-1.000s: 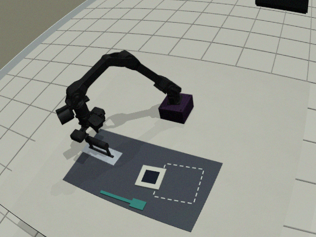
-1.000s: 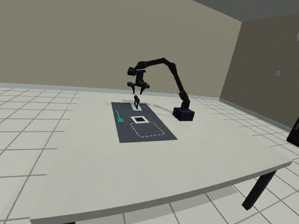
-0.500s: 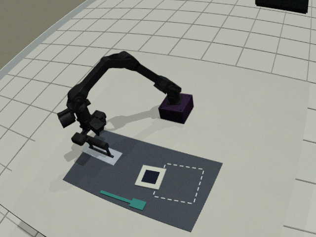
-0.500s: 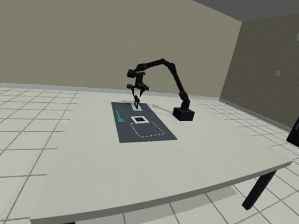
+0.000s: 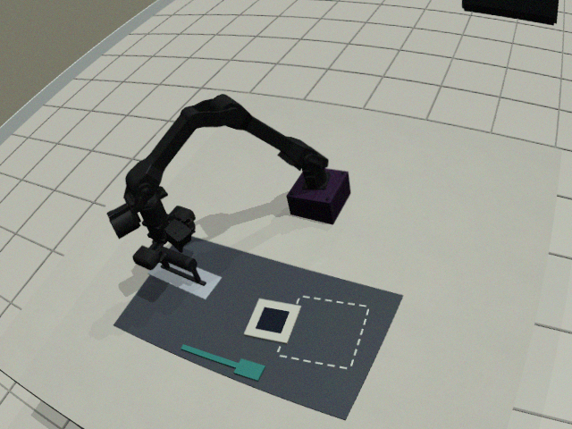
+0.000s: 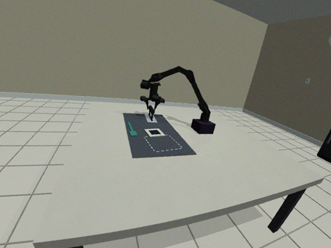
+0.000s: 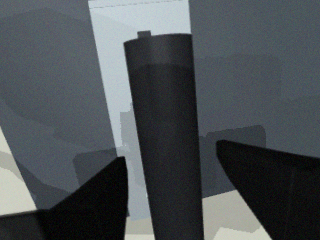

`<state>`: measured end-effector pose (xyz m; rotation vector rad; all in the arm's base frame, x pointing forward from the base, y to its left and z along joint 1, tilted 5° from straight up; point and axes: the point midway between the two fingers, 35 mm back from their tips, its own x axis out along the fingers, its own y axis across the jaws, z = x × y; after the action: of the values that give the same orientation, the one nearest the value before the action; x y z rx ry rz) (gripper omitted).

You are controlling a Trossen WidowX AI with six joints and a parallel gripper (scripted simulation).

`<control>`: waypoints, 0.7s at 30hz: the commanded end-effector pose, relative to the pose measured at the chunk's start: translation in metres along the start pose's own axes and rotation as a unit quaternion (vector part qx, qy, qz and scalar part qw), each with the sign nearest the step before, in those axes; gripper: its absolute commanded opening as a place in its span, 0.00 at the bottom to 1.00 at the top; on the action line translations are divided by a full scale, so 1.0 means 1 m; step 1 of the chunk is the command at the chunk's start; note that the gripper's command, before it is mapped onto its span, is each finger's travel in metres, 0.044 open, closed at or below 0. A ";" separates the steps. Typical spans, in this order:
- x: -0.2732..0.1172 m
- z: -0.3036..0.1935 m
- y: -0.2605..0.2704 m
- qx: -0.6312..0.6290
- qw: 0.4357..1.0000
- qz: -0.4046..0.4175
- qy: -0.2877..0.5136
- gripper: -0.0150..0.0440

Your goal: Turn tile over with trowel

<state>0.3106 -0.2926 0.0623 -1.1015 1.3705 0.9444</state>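
Note:
The trowel (image 5: 185, 260) (image 6: 151, 111) (image 7: 162, 100) has a thick black handle raised over a pale flat blade (image 5: 211, 287) (image 7: 115, 65). It sits at the mat's left end in the top view. My gripper (image 5: 170, 253) (image 6: 151, 107) (image 7: 172, 156) is open at the handle. In the wrist view the handle shows between the fingers, with a gap on each side. The tile (image 5: 273, 320) (image 6: 155, 132) lies flat, its dark square facing up. It covers part of the left side of the dashed outline (image 5: 282, 356) and lies mostly outside it.
A teal flat paddle (image 5: 249, 369) (image 6: 133, 133) lies near the mat's front edge in the top view. The dark mat (image 5: 323, 392) (image 6: 138, 153) lies on the pale table (image 6: 183, 191). The arm's purple base block (image 5: 309, 208) (image 6: 203, 126) stands behind the mat.

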 end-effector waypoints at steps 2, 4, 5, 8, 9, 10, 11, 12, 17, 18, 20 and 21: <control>0.004 0.001 0.002 0.000 1.000 0.003 0.000 0.53; 0.004 0.001 0.002 0.000 1.000 0.003 0.000 0.51; 0.004 0.001 0.002 0.000 1.000 0.003 0.000 0.50; 0.004 0.001 0.002 0.000 1.000 0.003 0.000 0.47; 0.004 0.001 0.002 0.000 1.000 0.003 0.000 0.47; 0.004 0.001 0.002 0.000 1.000 0.003 0.000 0.47; 0.004 0.001 0.002 0.000 1.000 0.003 0.000 0.47; 0.004 0.001 0.002 0.000 1.000 0.003 0.000 0.47; 0.004 0.001 0.002 0.000 1.000 0.003 0.000 0.47; 0.004 0.001 0.002 0.000 1.000 0.003 0.000 0.47; 0.004 0.001 0.002 0.000 1.000 0.003 0.000 0.47; 0.004 0.001 0.002 0.000 1.000 0.003 0.000 0.47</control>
<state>0.3088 -0.2920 0.0594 -1.0962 1.3746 0.9498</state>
